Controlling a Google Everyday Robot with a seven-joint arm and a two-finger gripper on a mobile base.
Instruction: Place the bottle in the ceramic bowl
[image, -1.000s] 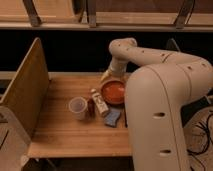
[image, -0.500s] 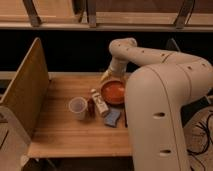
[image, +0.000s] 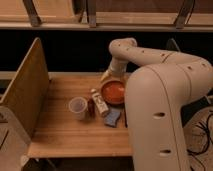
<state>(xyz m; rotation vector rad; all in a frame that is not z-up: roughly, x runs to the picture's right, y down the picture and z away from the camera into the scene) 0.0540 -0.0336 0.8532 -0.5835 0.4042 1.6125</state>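
Nothing had moved since the earlier views: arm, bottle, bowl and cup all lay in the same places as a second before.

Largest in view was the robot's white arm (image: 165, 100), which filled the right side and curved over from the near edge to the far side of the wooden table (image: 60, 135). A tall wooden side panel (image: 27, 90) stood along the table's left edge.

The ceramic bowl (image: 114, 92) sat on the table's right half, orange-red inside with a paler rim, partly tucked behind the arm. The gripper (image: 106, 76) hung well above the table, near the bowl's far left rim; whether it was spread or pressed together could not be told, and it held nothing that could be seen.

A translucent white cup (image: 78, 108) stood upright to the left, apart from the bowl. A blue packet (image: 112, 117) lay flat near the bowl's front.

The bottle (image: 100, 104) lay on its side on the tabletop just left of the bowl, outside it, cap pointing toward the far edge. Its label showed as whitish with small dark markings, and no writing on it could be read. A small dark red object (image: 91, 106) stood right beside the bottle, between it and the cup.
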